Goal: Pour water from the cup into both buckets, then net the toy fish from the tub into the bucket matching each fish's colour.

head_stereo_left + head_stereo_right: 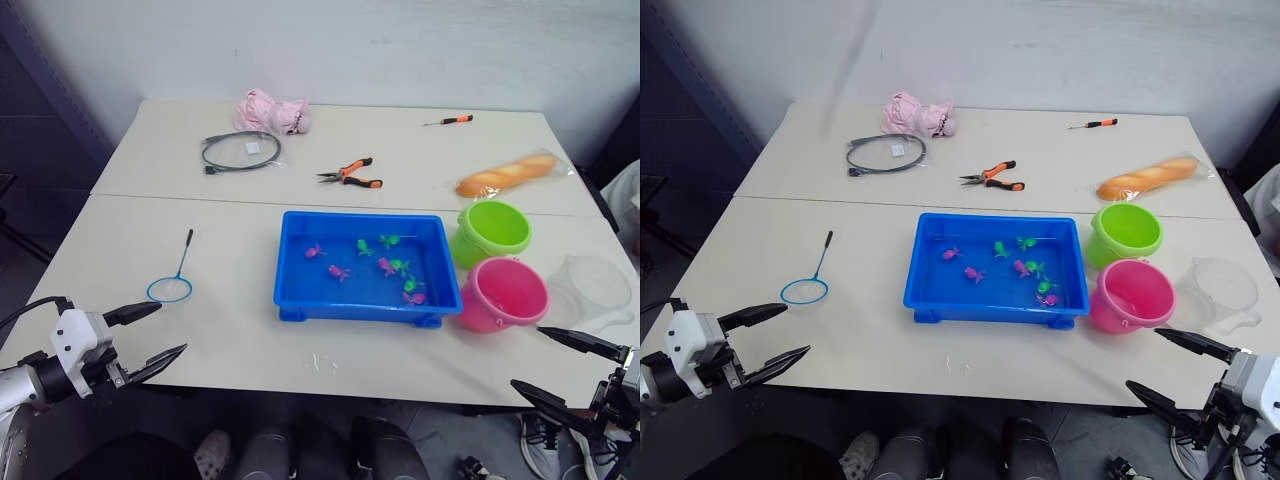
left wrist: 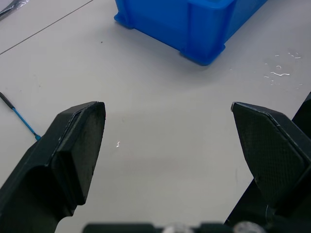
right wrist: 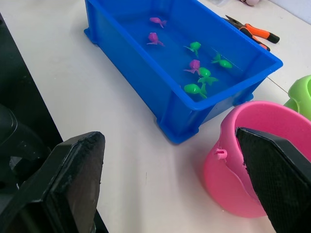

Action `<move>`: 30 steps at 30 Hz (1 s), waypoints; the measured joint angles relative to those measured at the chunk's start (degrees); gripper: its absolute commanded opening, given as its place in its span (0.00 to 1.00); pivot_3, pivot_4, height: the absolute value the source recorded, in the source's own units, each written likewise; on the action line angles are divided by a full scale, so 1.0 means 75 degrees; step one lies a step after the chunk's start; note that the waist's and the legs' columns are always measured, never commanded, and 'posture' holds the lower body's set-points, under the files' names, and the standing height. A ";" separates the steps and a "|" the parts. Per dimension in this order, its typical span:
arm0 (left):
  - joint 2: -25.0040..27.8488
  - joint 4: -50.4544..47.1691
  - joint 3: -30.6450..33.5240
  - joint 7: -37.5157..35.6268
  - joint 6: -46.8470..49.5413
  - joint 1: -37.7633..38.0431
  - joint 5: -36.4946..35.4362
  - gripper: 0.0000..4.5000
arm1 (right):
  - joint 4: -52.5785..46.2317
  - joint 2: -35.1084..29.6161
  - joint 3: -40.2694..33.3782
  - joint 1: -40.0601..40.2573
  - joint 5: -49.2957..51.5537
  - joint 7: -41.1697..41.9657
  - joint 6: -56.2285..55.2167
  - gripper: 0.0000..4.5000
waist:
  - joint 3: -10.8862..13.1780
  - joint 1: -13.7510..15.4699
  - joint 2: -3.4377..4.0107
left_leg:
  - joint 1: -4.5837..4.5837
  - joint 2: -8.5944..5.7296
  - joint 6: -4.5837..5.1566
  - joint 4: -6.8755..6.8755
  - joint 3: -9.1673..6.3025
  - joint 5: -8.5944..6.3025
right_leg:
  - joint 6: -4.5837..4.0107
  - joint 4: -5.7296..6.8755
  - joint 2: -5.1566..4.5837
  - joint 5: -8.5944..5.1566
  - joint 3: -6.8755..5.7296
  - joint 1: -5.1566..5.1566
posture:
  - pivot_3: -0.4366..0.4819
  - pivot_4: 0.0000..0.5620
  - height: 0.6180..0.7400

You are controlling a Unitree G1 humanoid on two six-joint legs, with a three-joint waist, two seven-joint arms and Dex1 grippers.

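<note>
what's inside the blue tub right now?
The tub holds small toy fish, some magenta-pink and some green, scattered mostly towards its right half. Nothing covers them. There is water in it.

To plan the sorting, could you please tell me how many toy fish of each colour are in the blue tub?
Magenta-pink fish: 4
Green fish: 4
Total: 8
</note>
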 measured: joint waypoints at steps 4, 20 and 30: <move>0.0019 -0.0155 0.0085 0.0097 0.1002 -0.0170 -0.0721 0.98 | 0.0019 0.0521 -0.0054 -0.0036 -0.0082 -0.0571 0.0018 1.00 | -0.0007 0.0003 -0.0013 | 0.0000 0.0004 -0.0015 0.0000 -0.0006 0.0007 | -0.0003 0.0011 0.0000 -0.0002 -0.0005 -0.0001 | 0.48 0.27 1.00; -0.0709 -0.2553 -0.2842 0.0494 0.3312 -0.3139 -0.1795 0.98 | 0.0978 0.2626 -0.1025 -0.1101 -0.1031 -0.6116 0.1881 1.00 | -0.0035 -0.0204 0.0040 | 0.0022 -0.0013 -0.0056 0.0027 0.0033 0.0046 | -0.0001 0.0084 0.0006 -0.0001 0.0044 -0.0003 | 0.48 0.27 1.00; -0.0666 -0.2533 -0.3317 0.0377 0.3577 -0.3695 -0.1672 0.98 | 0.2161 0.2360 -0.0609 -0.2472 -0.1055 -0.6547 0.2445 1.00 | -0.0048 -0.0185 0.0064 | 0.0016 -0.0015 -0.0052 0.0030 0.0034 0.0060 | -0.0008 0.0107 0.0012 -0.0009 0.0044 -0.0020 | 0.48 0.27 1.00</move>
